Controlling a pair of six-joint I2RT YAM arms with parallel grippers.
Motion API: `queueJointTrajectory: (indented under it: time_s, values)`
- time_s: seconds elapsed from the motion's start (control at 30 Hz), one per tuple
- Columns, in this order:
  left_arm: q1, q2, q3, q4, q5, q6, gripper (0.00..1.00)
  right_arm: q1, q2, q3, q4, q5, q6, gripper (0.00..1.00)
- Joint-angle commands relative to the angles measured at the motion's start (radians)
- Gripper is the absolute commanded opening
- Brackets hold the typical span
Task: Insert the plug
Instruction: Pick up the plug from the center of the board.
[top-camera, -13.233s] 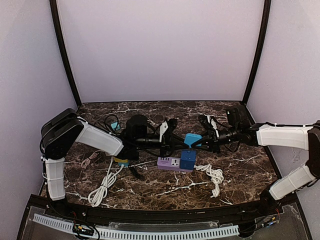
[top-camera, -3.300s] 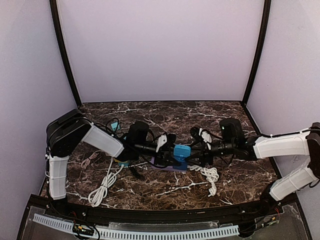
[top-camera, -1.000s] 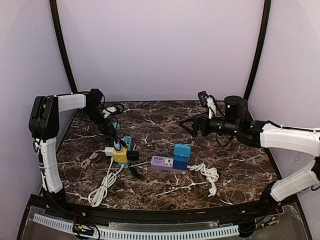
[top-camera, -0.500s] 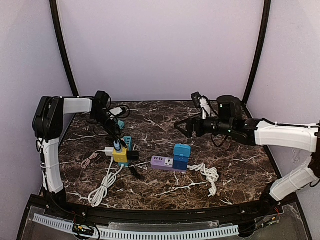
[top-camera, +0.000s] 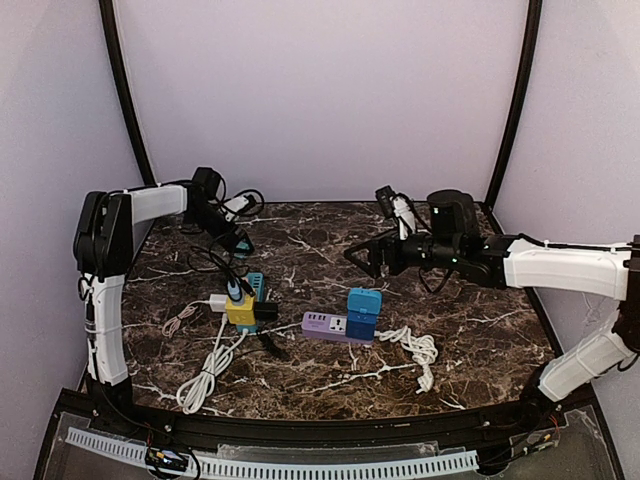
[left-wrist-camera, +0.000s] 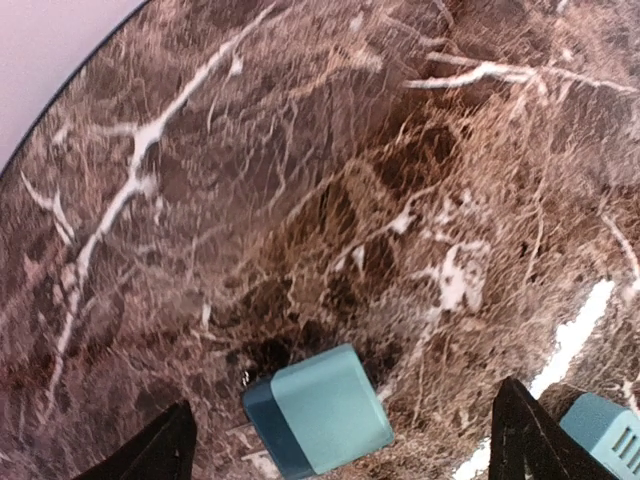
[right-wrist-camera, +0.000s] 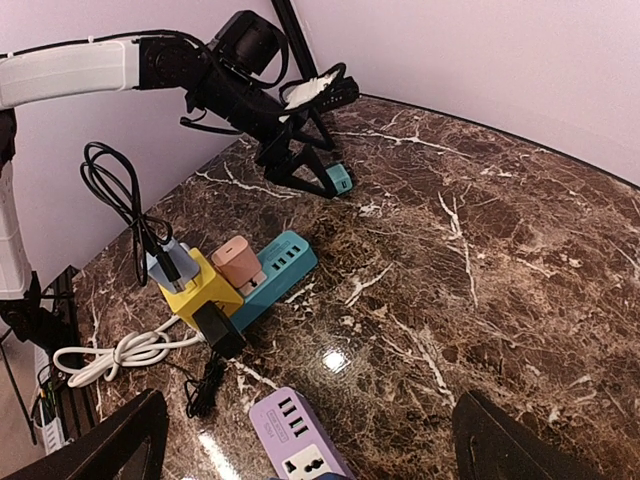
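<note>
Far left, at the back of the counter (top-camera: 480, 330): left tool (top-camera: 240, 240) down low, fingers spread wide, straddling a small teal plug (left-wrist-camera: 318, 410) lying on the marble, neither finger touching it. Nearer the front, a yellow socket cube (top-camera: 239, 311) against a teal strip (right-wrist-camera: 285, 262). Centre: purple power strip (top-camera: 325, 324), a blue plug (top-camera: 363, 305) upright at its right end. Just right, a coiled white cable (top-camera: 420, 350). Right tool (top-camera: 362, 259) raised above the counter, fingers wide apart, holding nothing.
</note>
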Motion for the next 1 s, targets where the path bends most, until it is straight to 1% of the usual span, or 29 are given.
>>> queueJointTrajectory:
  time_s: [0.0, 0.03, 0.07, 0.1, 0.13, 0.17, 0.2, 0.27, 0.4, 0.5, 0.6, 0.73, 0.8, 0.87, 0.93, 0.97]
  values:
    - [0.000, 0.020, 0.150, -0.189, 0.146, 0.349, 0.87, 0.010, 0.014, 0.033, -0.029, -0.019, -0.022, 0.99]
    - [0.001, 0.027, 0.185, -0.249, 0.148, 0.415, 0.87, 0.010, 0.017, 0.034, -0.032, -0.022, -0.023, 0.99]
    - [0.001, 0.045, 0.201, -0.277, 0.148, 0.533, 0.87, 0.010, 0.022, 0.037, -0.033, -0.027, -0.022, 0.99]
    - [0.003, 0.055, 0.232, -0.333, 0.146, 0.593, 0.87, 0.009, 0.026, 0.041, -0.034, -0.033, -0.023, 0.99]
    - [0.003, 0.078, 0.250, -0.361, 0.134, 0.698, 0.87, 0.010, 0.032, 0.046, -0.037, -0.040, -0.022, 0.99]
    - [0.003, 0.091, 0.283, -0.416, 0.129, 0.749, 0.87, 0.011, 0.038, 0.053, -0.039, -0.046, -0.020, 0.99]
    - [0.002, 0.118, 0.301, -0.441, 0.115, 0.831, 0.87, 0.011, 0.046, 0.060, -0.044, -0.047, -0.020, 0.99]
    - [0.003, 0.157, 0.357, -0.512, 0.105, 0.922, 0.86, 0.014, 0.060, 0.071, -0.051, -0.047, -0.016, 0.99]
    - [0.002, 0.230, 0.470, -0.543, 0.101, 0.976, 0.79, 0.022, 0.082, 0.093, -0.055, -0.059, -0.012, 0.99]
    - [0.004, 0.273, 0.526, -0.543, 0.094, 0.987, 0.78, 0.031, 0.090, 0.105, -0.062, -0.061, -0.014, 0.99]
    - [0.005, 0.295, 0.543, -0.552, 0.088, 0.995, 0.74, 0.039, 0.089, 0.109, -0.067, -0.061, -0.018, 0.99]
    - [0.006, 0.307, 0.536, -0.584, 0.067, 1.006, 0.66, 0.047, 0.080, 0.100, -0.069, -0.050, -0.018, 0.99]
    - [0.006, 0.306, 0.535, -0.608, 0.061, 1.016, 0.60, 0.049, 0.076, 0.097, -0.070, -0.046, -0.018, 0.99]
    - [0.007, 0.305, 0.533, -0.619, 0.064, 1.017, 0.52, 0.051, 0.075, 0.097, -0.067, -0.047, -0.018, 0.99]
    - [0.007, 0.304, 0.530, -0.616, 0.088, 1.005, 0.37, 0.051, 0.074, 0.096, -0.056, -0.054, -0.019, 0.99]
    - [0.007, 0.302, 0.529, -0.610, 0.097, 0.994, 0.32, 0.051, 0.073, 0.095, -0.050, -0.055, -0.018, 0.99]
